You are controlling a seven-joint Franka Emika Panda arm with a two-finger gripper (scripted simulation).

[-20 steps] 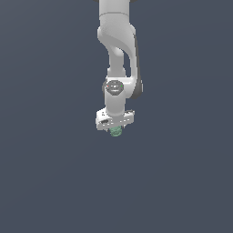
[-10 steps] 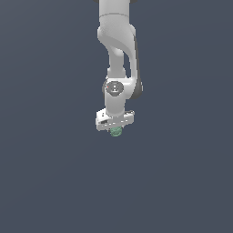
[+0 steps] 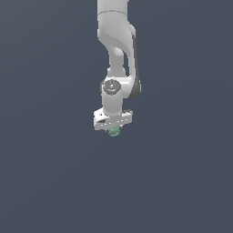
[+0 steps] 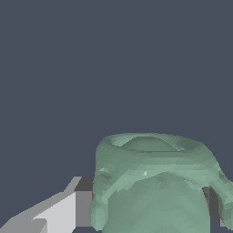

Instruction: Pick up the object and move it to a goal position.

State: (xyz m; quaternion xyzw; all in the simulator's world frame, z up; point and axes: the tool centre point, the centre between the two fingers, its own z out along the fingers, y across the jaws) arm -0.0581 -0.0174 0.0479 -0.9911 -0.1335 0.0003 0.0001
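Plain dark slate-blue backdrop (image 3: 45,182) filled both views (no surface edge discernible). White two-finger gripper (image 3: 113,130) hung below arm, fingers (image 4: 68,209) clenched on small pale green, opaque knobbly lump (image 3: 113,132), flanking it.

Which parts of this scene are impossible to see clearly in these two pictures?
- Exterior view: the object is too small to show its shape; the claw bar hides its top and the fingers.
- Wrist view: the object is cut off by the picture's edge and covers most of one finger; only the other finger shows well.
- Both views: no goal marker appears, and the plain grey background shows no surface below.
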